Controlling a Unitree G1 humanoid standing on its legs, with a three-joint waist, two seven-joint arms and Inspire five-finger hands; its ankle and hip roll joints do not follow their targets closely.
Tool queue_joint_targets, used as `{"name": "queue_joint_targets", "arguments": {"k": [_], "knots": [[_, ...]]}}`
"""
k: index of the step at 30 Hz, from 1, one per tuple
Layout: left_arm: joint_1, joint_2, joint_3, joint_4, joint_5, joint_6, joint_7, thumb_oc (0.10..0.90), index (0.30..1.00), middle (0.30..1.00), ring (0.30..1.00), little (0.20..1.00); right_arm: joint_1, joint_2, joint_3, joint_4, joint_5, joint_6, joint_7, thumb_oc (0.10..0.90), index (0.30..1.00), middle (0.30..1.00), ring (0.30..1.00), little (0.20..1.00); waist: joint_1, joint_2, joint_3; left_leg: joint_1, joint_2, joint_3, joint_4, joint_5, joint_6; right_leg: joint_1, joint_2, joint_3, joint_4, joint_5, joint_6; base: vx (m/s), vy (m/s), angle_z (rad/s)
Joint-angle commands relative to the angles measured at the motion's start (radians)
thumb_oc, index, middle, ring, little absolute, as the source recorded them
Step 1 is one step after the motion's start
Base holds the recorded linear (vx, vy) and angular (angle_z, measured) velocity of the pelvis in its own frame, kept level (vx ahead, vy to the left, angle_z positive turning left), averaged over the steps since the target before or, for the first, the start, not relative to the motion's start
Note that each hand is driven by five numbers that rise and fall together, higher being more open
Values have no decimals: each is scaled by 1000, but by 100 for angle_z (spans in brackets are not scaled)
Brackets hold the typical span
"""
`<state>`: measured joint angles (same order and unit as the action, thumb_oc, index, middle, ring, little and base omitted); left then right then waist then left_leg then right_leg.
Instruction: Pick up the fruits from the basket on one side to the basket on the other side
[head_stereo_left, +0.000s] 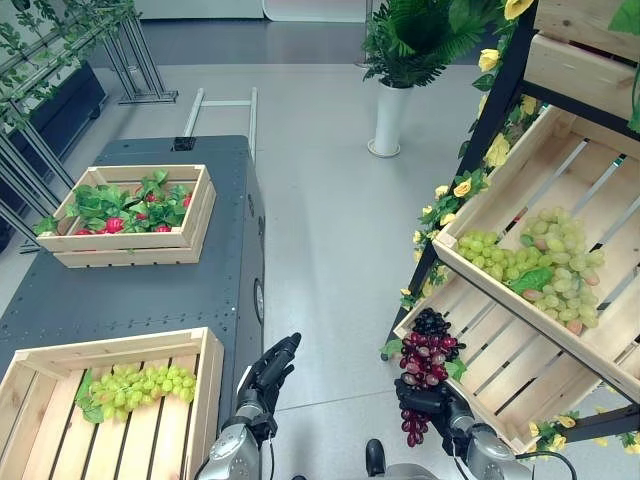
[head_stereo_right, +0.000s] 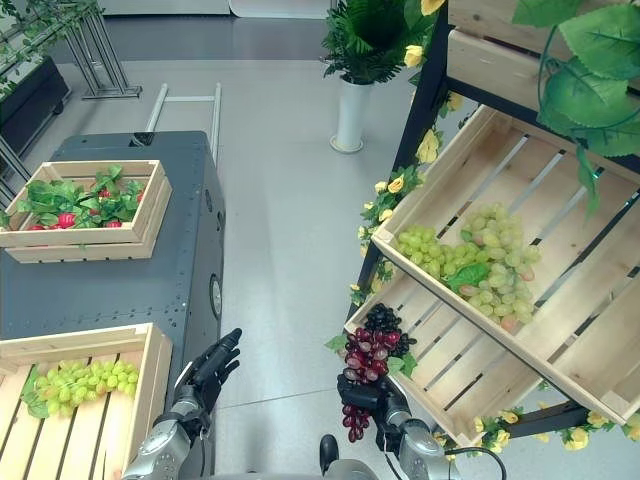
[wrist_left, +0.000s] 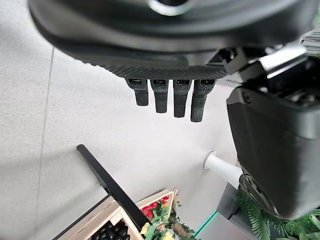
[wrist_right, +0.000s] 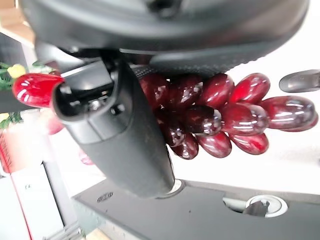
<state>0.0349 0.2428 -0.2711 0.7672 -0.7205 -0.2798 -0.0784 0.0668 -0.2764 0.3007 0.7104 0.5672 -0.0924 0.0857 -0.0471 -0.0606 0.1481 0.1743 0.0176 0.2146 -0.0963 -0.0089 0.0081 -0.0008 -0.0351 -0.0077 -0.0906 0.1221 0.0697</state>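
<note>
My right hand (head_stereo_left: 428, 402) is shut on a bunch of red grapes (head_stereo_left: 418, 362), which hangs at the front edge of the shelf's lower wooden crate (head_stereo_left: 500, 365). The right wrist view shows the thumb (wrist_right: 120, 135) curled round those red grapes (wrist_right: 225, 115). A bunch of dark grapes (head_stereo_left: 432, 322) lies just behind, at that crate's corner. Green grapes (head_stereo_left: 535, 262) lie in the upper shelf crate (head_stereo_left: 520, 160). The near crate (head_stereo_left: 205, 390) on the left table holds one green bunch (head_stereo_left: 135, 388). Beside that crate my left hand (head_stereo_left: 272, 368) is open, its fingers (wrist_left: 170, 97) straight and holding nothing.
A dark grey table (head_stereo_left: 150, 300) carries both left crates; the far one (head_stereo_left: 195, 215) holds leafy red fruit. Bare floor runs between table and shelf. A potted plant in a white vase (head_stereo_left: 390, 115) stands behind, and metal racks (head_stereo_left: 135, 60) at the back left.
</note>
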Motion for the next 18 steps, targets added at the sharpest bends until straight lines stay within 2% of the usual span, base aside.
{"name": "queue_joint_targets", "arguments": {"k": [1,2,3,5,6,7,8,9,11,13,18], "knots": [[-130,-26,-14,0,2,-110,-39,800,900,900,900,900,-119,-13,-65,-60,-82,-150,-91,400,300,300,300,300,-31,33,44,-50,-47,-26,18,-62,43,48,43,-11,9,-67,-17,-52,-9,-13],[-145,-22,-26,-20,-4,-116,-30,800,900,900,900,900,-136,-30,-58,-73,-129,-163,-144,400,300,300,300,300,-33,33,75,-87,-47,-23,44,-63,46,10,41,-13,43,-75,-20,-84,-6,-11],[-148,-21,-27,-23,-5,-117,-29,800,900,900,900,900,-139,-33,-57,-74,-133,-164,-149,400,300,300,300,300,-33,33,78,-94,-46,-23,49,-64,46,2,41,-14,49,-76,-21,-217,-3,-7],[-205,-10,-57,-59,-22,-136,-5,800,900,900,900,900,-196,-81,-42,-120,-183,-180,-240,400,300,300,300,300,-39,29,168,-205,-45,-21,155,-71,46,-103,38,-25,161,-99,-32,-319,7,-7],[-211,-9,-60,-62,-23,-137,-4,800,900,900,900,900,-201,-86,-41,-124,-186,-181,-251,400,300,300,300,300,-39,28,176,-216,-45,-21,167,-73,46,-112,38,-26,171,-101,-33,-325,11,-12],[-243,-5,-75,-79,-26,-137,8,800,900,900,900,900,-237,-119,-43,-137,-208,-190,-305,400,300,300,300,300,-42,23,225,-281,-37,-6,255,-88,48,-173,31,-43,247,-116,-40,-231,9,-4],[-258,-4,-83,-86,-25,-138,16,800,900,900,900,900,-252,-135,-47,-144,-219,-191,-341,400,300,300,300,300,-45,21,250,-320,-32,-1,313,-103,49,-207,27,-51,294,-129,-44,-219,9,1],[-260,-4,-85,-87,-25,-137,18,800,900,900,900,900,-255,-139,-48,-147,-221,-191,-350,400,300,300,300,300,-45,20,255,-329,-32,-1,327,-107,50,-215,26,-53,304,-132,-46,-117,3,7],[-276,-3,-100,-99,-31,-128,38,800,900,900,900,900,-273,-167,-70,-164,-205,-190,-406,400,300,300,300,300,-43,9,291,-411,-29,0,437,-146,58,-290,24,-70,406,-167,-55,-87,3,-1],[-282,-4,-106,-102,-35,-124,43,800,900,900,900,900,-280,-179,-84,-165,-189,-191,-422,400,300,300,300,300,-41,6,304,-433,-31,-12,479,-179,58,-307,27,-77,446,-197,-54,-35,0,-5],[-284,7,-123,-133,-29,-139,36,800,900,900,900,900,-306,-221,-155,-160,-113,-230,-443,400,300,300,300,300,-15,-5,352,-572,-42,-45,651,-238,60,-414,23,-111,602,-252,-74,-84,-24,2]]}}
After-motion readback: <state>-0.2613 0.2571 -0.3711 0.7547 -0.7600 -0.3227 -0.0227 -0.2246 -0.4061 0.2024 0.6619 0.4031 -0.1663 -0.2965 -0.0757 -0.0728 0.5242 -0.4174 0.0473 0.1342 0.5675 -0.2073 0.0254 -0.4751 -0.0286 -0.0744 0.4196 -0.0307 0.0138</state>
